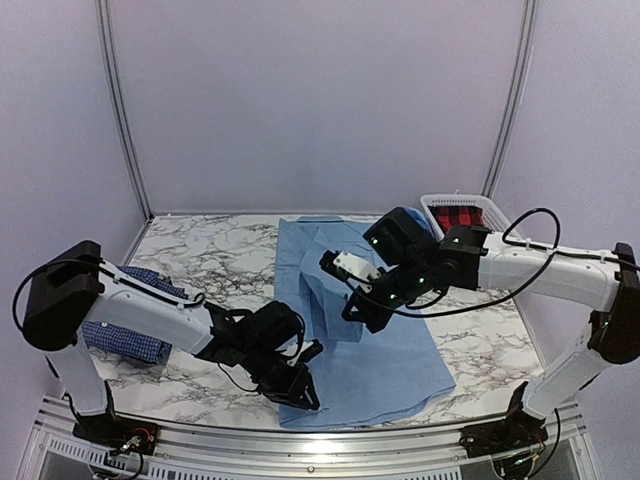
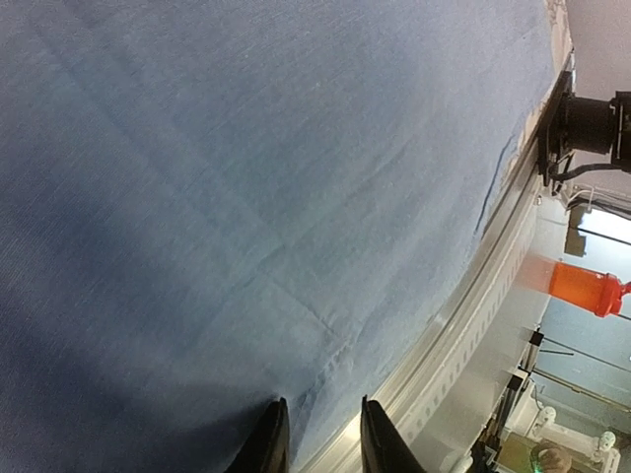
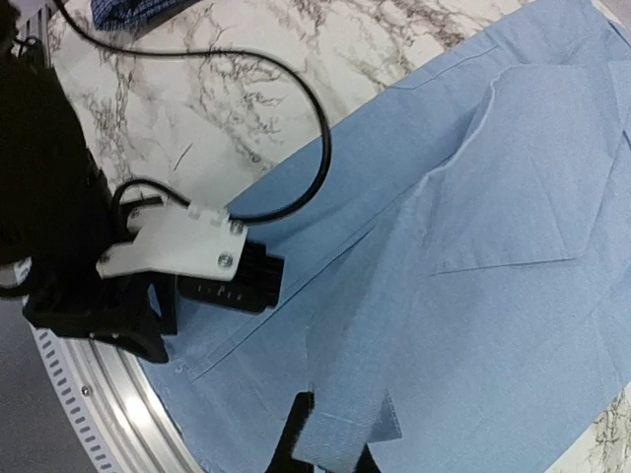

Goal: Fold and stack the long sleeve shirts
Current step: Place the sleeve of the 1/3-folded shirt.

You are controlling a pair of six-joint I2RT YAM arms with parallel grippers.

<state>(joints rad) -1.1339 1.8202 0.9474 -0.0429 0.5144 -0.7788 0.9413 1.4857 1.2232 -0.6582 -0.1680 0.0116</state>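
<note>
The light blue shirt (image 1: 372, 345) lies spread flat on the middle of the marble table. It fills the left wrist view (image 2: 246, 197) and shows in the right wrist view (image 3: 493, 296). My left gripper (image 1: 298, 388) is down at the shirt's near left hem, jaws a little apart, with the hem edge lying between the fingertips (image 2: 320, 443). My right gripper (image 1: 362, 308) hangs over the shirt's middle, shut on the cuff of a sleeve (image 3: 340, 443) and holding it lifted. The dark blue checked shirt (image 1: 135, 338) lies folded at the left, partly under my left arm.
A white basket (image 1: 478, 206) holding red and black checked cloth stands at the back right. The metal rail of the table's near edge (image 2: 463, 325) runs right beside my left gripper. My left gripper's body and cable (image 3: 148, 256) lie close to the right gripper.
</note>
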